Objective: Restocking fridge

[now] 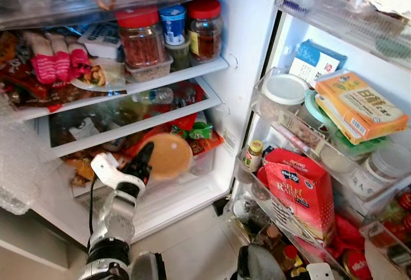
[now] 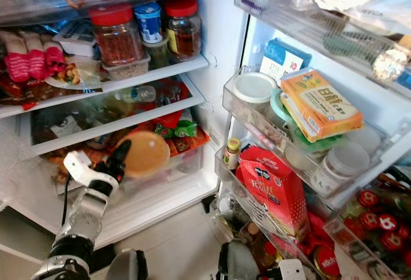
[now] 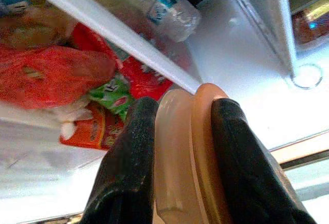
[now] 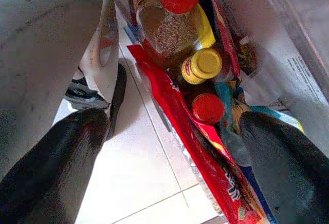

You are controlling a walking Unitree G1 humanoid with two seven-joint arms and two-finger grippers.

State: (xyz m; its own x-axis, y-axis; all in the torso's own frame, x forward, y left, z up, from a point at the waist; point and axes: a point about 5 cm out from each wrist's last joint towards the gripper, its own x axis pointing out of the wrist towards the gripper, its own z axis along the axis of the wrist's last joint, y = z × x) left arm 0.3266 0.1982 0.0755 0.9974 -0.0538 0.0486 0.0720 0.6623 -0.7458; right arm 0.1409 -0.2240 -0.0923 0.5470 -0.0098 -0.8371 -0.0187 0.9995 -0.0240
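Red "SELF RAISING" box (image 1: 300,192) in door shelf, left tool (image 1: 145,162) gripping tan lid (image 1: 168,155)

Left gripper (image 3: 182,147): black fingers clamp a tan round container (image 3: 187,157) edge-on.
Shelf edge (image 3: 110,31): 10 o'clock.
Water bottle (image 3: 164,5): 12 o'clock.

two jars (image 1: 140,36) and a can (image 1: 173,24) stand on a fridge shelf (image 1: 192,73) at 12 o'clock. a water bottle (image 1: 154,96) lies on the shelf below. a box (image 1: 302,191) stands in the door rack (image 1: 260,193) at 3 o'clock.
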